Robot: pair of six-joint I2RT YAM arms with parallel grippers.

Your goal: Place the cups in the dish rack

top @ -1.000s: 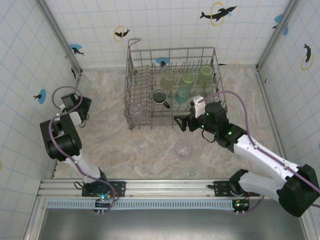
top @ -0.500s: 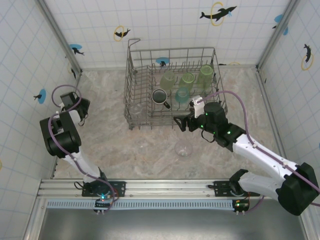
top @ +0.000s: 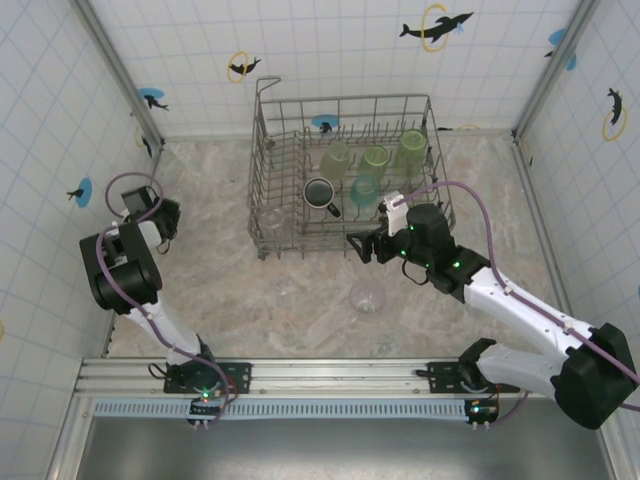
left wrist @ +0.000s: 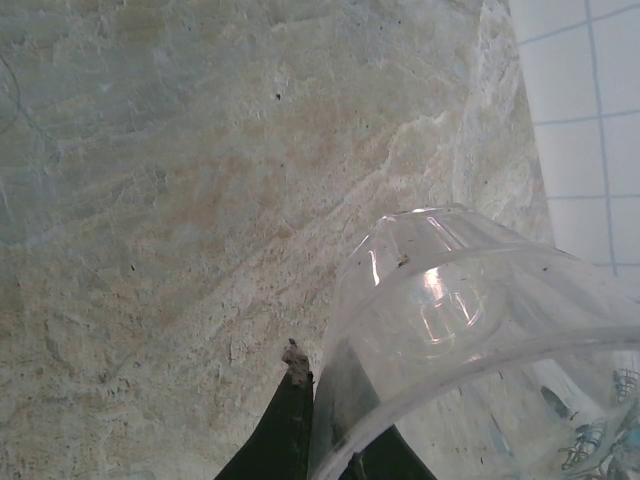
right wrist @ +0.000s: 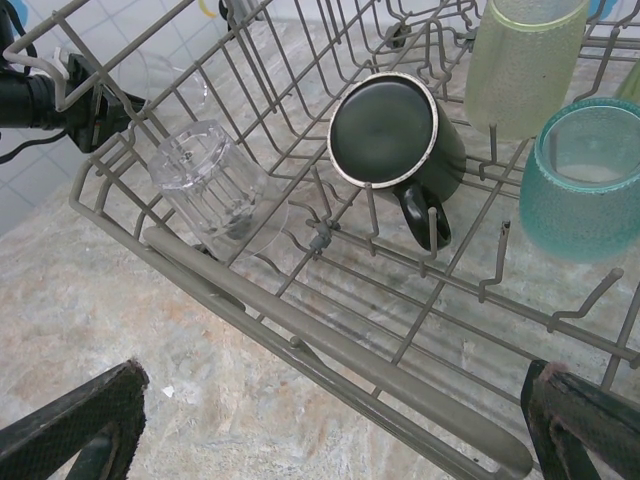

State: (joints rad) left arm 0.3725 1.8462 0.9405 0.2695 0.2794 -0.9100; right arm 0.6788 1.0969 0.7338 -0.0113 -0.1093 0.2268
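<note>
1. Left pincer (left wrist: 320, 415): pressed together on the wall of a clear cup (left wrist: 470, 320). One finger sits outside the wall and the other shows dark through the plastic. A rim pinch is probably used because the jaws may not span so wide a tumbler.
2. The clear cup is at the left side of the table (left wrist: 150, 200), close to the tiled wall and well apart from the rack (top: 262, 170). Whether its base rests on the table cannot be told.
3. Right pincer (right wrist: 330, 430): spread wide and empty. It hovers just outside the rack's near rim, facing the tines.
4. Rack contents:
   - The mug (right wrist: 385, 125) sits among the tines with its handle toward the near side.
   - The teal cup (right wrist: 590, 190) is just beside the mug.
   - The green cups (top: 375, 158) are in the far row.
   - A racked tumbler (right wrist: 205, 180), clear, stands in the near left corner.
   - The tines keep these pieces apart.
5. A loose cup (top: 367, 297) stands on the table in front of the rack, near the right pincer. With its jaws open, that arm is judged best placed to take it.
6. Judged step: the left grip is made and the lift is not yet done. The thin, slick wall may slip or pivot in the pinch. The cup must clear the rack's tall grid side before it is lowered.
</note>
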